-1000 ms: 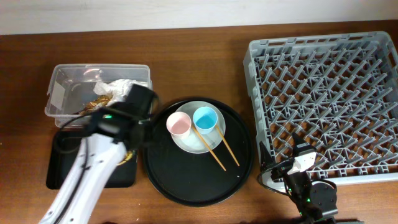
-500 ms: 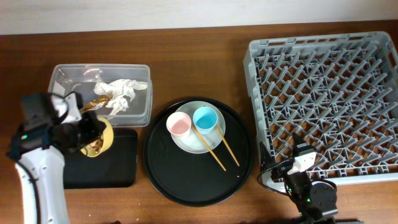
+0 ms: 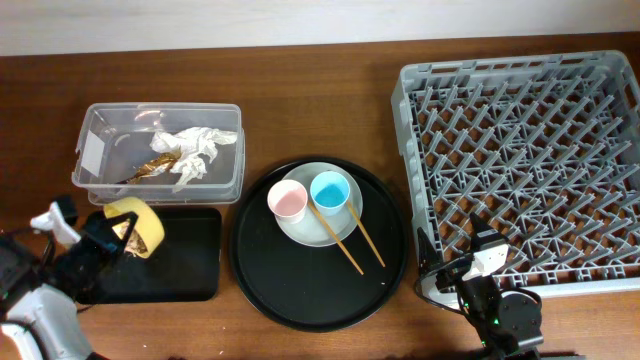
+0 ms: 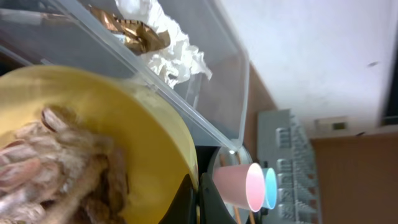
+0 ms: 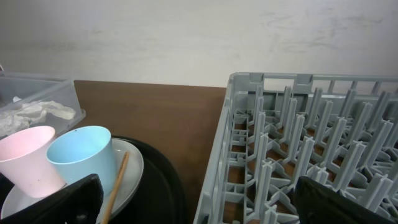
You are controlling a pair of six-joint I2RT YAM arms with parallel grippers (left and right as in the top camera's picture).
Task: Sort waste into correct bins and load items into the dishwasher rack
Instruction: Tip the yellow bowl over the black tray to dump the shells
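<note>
My left gripper [image 3: 112, 234] is shut on the rim of the yellow bowl [image 3: 143, 226] and holds it tilted over the left end of the shallow black tray [image 3: 185, 262]. In the left wrist view the bowl [image 4: 124, 143] holds beige food scraps [image 4: 56, 168], with the fingers [image 4: 196, 199] pinching its rim. The clear tub [image 3: 225, 115] holds white paper [image 3: 195, 145] and a brown wrapper [image 3: 150, 165]. The pink cup [image 3: 287, 199], blue cup [image 3: 330, 190] and chopsticks [image 3: 350, 240] rest on the plate [image 3: 310, 232]. My right gripper [image 5: 199, 208] is open and empty beside the rack [image 3: 520, 160].
The plate sits on a big round black tray [image 3: 300, 290] between the bins and the rack. The right wrist view shows the rack's near wall [image 5: 217, 155] close on the right and the cups [image 5: 81, 155] to the left.
My left arm has drawn back toward the front left, carrying the yellow bowl leftward over the black tray. The right arm has not moved.
</note>
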